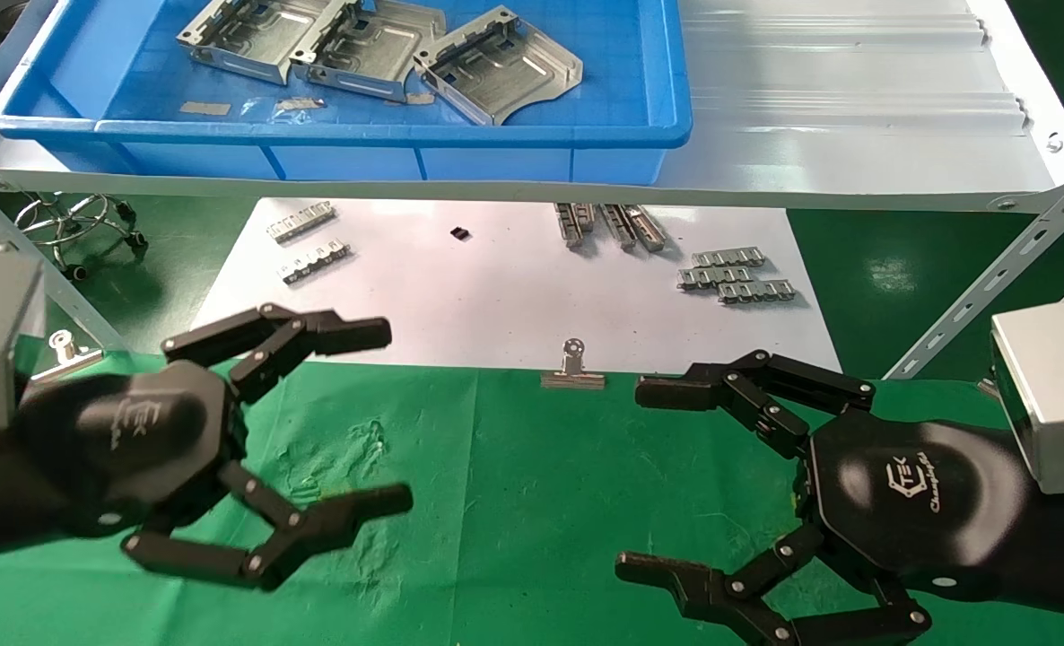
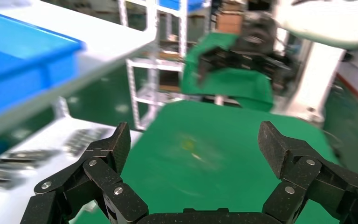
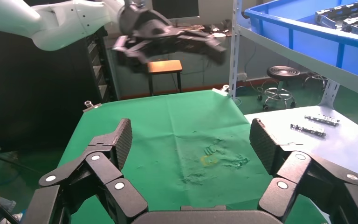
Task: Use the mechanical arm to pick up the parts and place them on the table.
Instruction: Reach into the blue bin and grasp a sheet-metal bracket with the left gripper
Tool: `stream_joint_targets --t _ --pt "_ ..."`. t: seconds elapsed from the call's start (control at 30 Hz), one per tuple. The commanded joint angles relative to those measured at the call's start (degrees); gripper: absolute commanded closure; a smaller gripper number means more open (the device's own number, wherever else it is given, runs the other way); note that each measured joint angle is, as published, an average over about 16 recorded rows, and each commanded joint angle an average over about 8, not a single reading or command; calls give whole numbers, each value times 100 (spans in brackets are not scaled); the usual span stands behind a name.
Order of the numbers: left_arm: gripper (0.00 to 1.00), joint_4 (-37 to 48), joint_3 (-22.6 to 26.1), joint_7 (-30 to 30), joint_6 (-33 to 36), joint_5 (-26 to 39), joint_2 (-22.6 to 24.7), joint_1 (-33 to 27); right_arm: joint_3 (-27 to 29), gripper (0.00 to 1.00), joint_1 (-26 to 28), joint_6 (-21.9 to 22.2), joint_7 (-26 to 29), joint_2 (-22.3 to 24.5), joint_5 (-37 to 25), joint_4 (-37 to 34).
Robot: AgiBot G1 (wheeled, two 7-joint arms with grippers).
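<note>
Silver stamped parts (image 1: 379, 49) in blue bin (image 1: 622, 135); left end effector (image 1: 388, 417), right end effector (image 1: 640, 475) both spread, empty.

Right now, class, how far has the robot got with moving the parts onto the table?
Nothing is done: all three parts still lie in the blue bin. Nothing is in hand: left gripper and right gripper hang open above the bare green table. Every pick remains.

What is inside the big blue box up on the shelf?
The blue bin holds three shiny metal parts, side by side, plus a few scraps of tape on its floor. The bin's far edge lies outside the picture.
</note>
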Motion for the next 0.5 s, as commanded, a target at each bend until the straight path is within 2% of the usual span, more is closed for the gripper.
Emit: stream_joint_targets --t 0.03,0.27,0.5 --pt "0 40 6 -18 -170 59 101 -89 0 100 0 0 0 0 0 0" --pt "0 550 95 -48 -768 416 565 -741 0 100 0 0 0 0 0 0" --pt "0 1447 303 -179 -1493 1046 1015 -1707 0 100 0 0 0 0 0 0"
